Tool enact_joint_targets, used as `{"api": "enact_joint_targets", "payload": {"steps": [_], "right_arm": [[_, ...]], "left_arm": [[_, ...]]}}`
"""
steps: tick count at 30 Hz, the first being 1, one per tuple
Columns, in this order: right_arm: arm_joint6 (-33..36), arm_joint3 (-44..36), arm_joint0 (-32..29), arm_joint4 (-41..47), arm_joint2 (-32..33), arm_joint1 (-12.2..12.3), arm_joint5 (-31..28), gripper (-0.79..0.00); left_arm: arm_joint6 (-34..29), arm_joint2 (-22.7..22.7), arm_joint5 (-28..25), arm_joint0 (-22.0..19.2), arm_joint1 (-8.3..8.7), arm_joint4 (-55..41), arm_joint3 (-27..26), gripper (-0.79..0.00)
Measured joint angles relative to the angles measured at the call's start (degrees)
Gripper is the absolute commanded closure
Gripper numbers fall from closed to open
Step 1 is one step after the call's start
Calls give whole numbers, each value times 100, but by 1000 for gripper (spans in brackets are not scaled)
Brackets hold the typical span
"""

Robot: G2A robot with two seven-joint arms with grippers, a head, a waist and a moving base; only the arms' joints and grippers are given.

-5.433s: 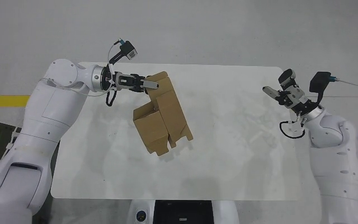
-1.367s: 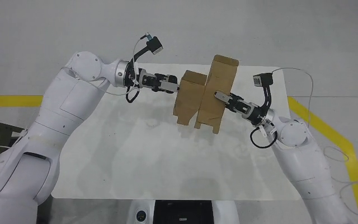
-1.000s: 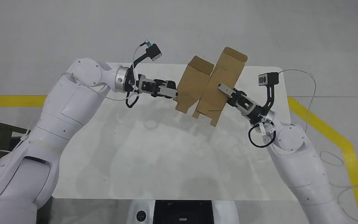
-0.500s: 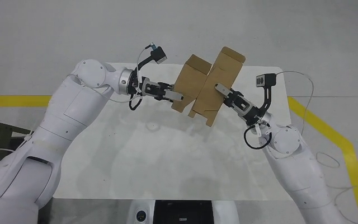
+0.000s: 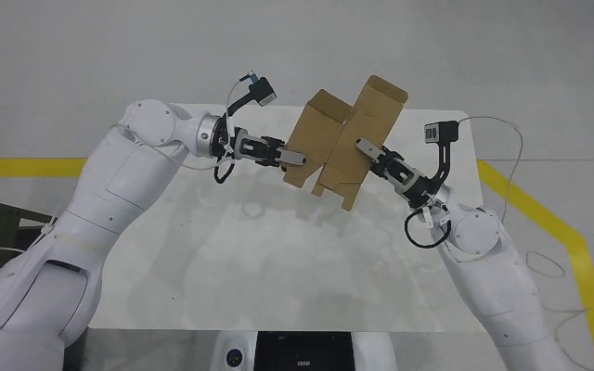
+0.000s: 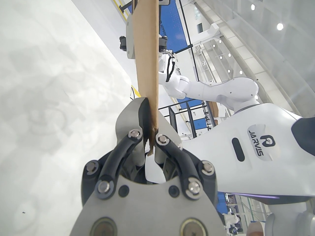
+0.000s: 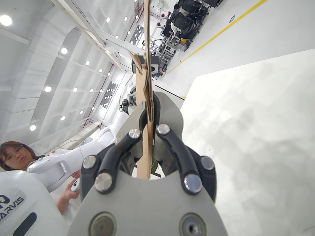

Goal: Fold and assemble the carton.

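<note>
I have raised the brown corrugated carton [image 5: 342, 139] off the white table [image 5: 278, 269] to above its far side, left gripper [image 5: 293, 158] and right gripper [image 5: 365, 148] each clamped on a thin cardboard edge

White two-armed robot with grey metal end effectors

The left arm [image 5: 139, 139] and right arm [image 5: 483, 250] have smooth, glossy white shells with rounded joint housings and dark bands at the wrists. Each wrist carries a small black camera box [image 5: 263, 90] on a slim bracket, and a black cable loop [image 5: 220, 172] hangs beside the wrist. The left end effector [image 6: 150, 114] is made of brushed grey plates and curved black linkage bars pinned with round silver screws. It has two recessed bolts in its base and dark pads inside its fingers; the right end effector [image 7: 147, 110] is built the same. A white shell panel [image 6: 283, 133] bears a dark logo and a black oval slot.
</note>
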Motion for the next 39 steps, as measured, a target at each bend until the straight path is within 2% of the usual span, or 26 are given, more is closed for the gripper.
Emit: {"api": "enact_joint_targets", "payload": {"steps": [1,9,15,19,24,30,39], "right_arm": [[15,-6,-1,2,3,-2,-1,-785],[496,157,-73,284,292,44,85,-785],[1376,486,-78,426,597,130,-112,-785],[2030,797,-17,593,862,201,-176,-785],[2980,1141,142,744,990,275,-378,-785],[4074,1419,264,1134,828,311,-440,-785],[4516,1201,243,1577,443,318,-306,-785]], "left_arm": [[-7,-10,7,10,2,-12,3,0],[-361,-188,359,34,80,-29,170,0],[-832,-382,828,83,182,-74,80,0],[-1066,-315,1072,92,260,153,-57,0],[-1055,205,1154,-13,430,111,-205,0],[-1055,1173,1295,-354,666,-354,-500,0],[-1055,2555,1053,-1142,890,-1062,-625,0]]}}
